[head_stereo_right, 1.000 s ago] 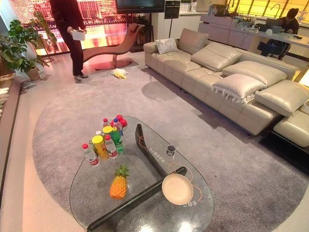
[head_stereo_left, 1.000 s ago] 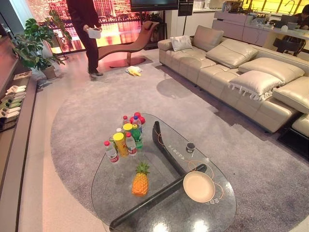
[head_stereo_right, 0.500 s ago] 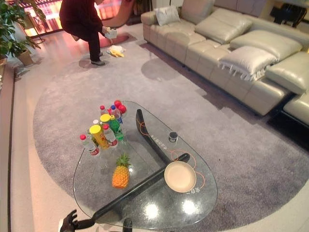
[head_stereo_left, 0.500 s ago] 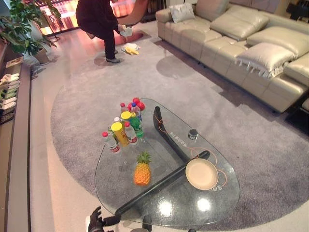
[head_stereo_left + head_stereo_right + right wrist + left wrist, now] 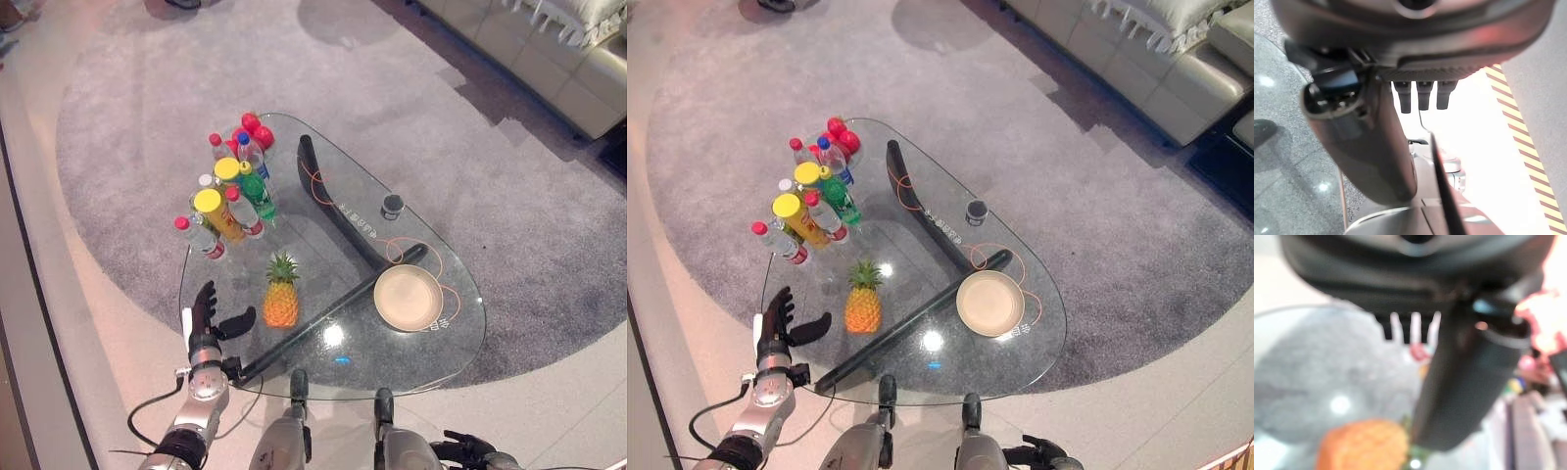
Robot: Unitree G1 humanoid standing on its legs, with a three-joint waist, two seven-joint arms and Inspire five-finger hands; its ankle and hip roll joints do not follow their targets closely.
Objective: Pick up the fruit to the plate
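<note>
Your left hand (image 5: pixel 208 318) is over the near-left edge of the glass table (image 5: pixel 431 343), fingers straight and spread, thumb out toward the pineapple (image 5: pixel 281 293), near it but apart; pineapple lies on its side on the glass, left of the empty plate (image 5: pixel 409 298); bottles (image 5: pixel 227 196) cluster behind it; right hand (image 5: pixel 466 449) low below the table's near edge, fingers relaxed, holding nothing.
</note>
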